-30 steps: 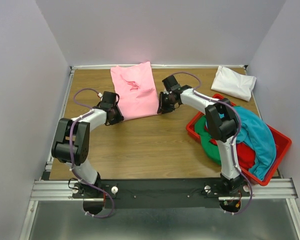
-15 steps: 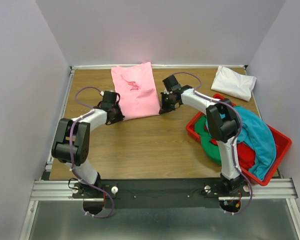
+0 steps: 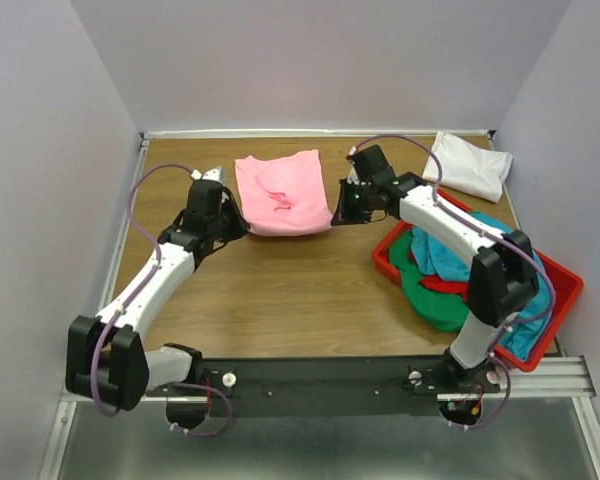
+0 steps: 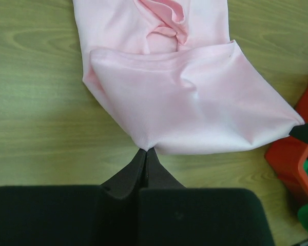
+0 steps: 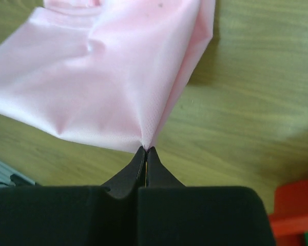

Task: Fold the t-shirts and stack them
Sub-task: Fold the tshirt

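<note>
folding the pink shirt point(image 3: 280, 192), which lies at the far middle of the surface point(image 3: 280, 290). left fingers point(image 4: 146, 156) and right fingers point(image 5: 146, 154) each clench a near corner, raised. next: carry both corners evenly toward the near edge of the table, then release.

The gripper point(image 5: 146, 149) pinches one corner of the pink shirt point(image 5: 108, 77), with its two black tips pressed tight. The shirt spreads up and left over the wood table point(image 5: 246, 92). A red bin point(image 5: 292, 210) peeks in at the low right.

No text, label, brand, number or sign is showing legibly in any of the 3 views.
</note>
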Controlling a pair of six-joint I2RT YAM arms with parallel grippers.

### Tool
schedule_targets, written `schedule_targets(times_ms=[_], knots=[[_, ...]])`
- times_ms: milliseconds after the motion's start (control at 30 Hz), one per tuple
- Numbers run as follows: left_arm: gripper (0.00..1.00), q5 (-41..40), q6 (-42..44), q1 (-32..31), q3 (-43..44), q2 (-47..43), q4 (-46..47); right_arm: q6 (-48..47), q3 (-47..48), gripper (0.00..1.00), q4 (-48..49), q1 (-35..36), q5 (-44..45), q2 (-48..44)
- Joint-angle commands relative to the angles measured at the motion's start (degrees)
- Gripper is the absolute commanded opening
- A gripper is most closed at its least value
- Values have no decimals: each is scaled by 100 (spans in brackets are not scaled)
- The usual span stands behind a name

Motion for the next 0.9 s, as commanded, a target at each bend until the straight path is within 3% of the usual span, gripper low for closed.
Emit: schedule_targets(times_ms=[0,433,867], knots=[[0,252,-122,-152,-294,-607,-758,96,-352,1,-594,160,105,-697],[0,436,-948,-1022,-558,-2277,-2146,860,-643,1,-1990,1056,817,-2122],[0,585,-1063,-1189,-242,-2832,-3342,1599,-423,1,-3072,1523,976,-2658]])
